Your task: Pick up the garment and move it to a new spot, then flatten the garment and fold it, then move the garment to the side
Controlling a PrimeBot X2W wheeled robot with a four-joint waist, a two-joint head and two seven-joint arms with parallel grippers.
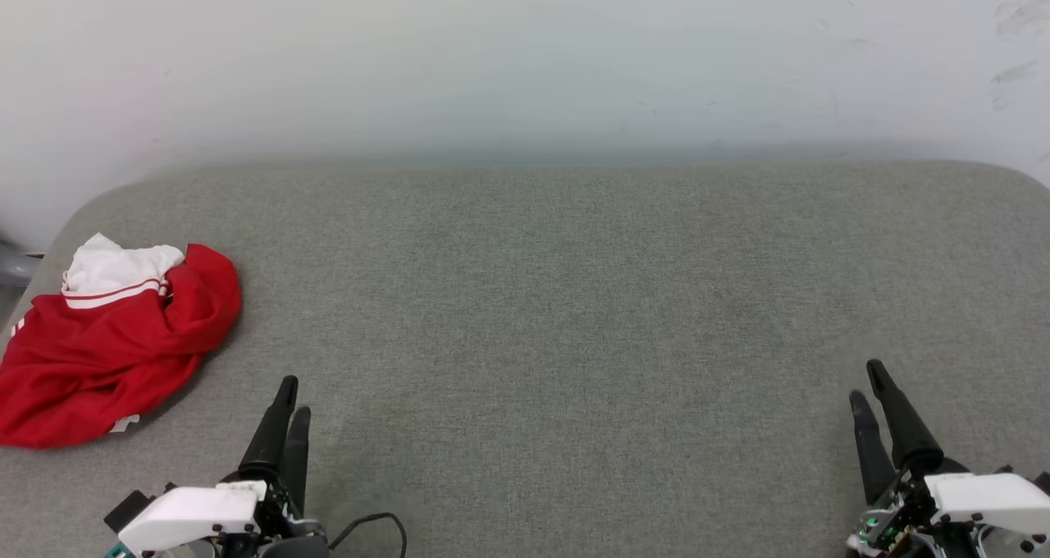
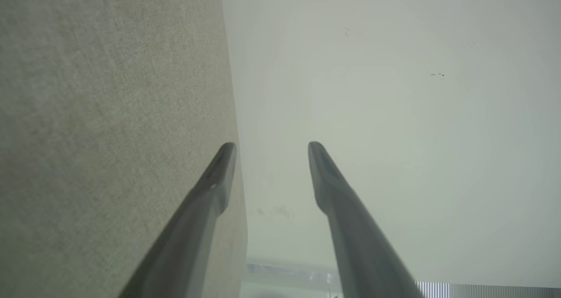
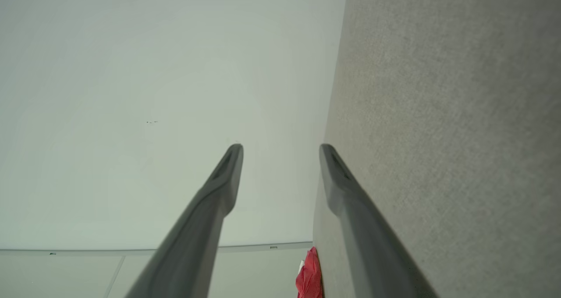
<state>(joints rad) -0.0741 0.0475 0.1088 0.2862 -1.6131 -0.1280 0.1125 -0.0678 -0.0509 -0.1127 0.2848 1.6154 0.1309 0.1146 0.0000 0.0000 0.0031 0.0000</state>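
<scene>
The red-and-white shirt [image 1: 115,345] lay crumpled at the far left edge of the grey upholstered surface [image 1: 558,295], white sleeve uppermost. It sat up and to the left of the left gripper [image 1: 294,395], near it but not touching, and well apart from the right gripper [image 1: 865,380]. So the left arm was the nearer one for the pick. Both grippers were empty, fingers parted with a moderate gap. The heap was too bunched to show a clear long axis, though it seemed to run diagonally.
</scene>
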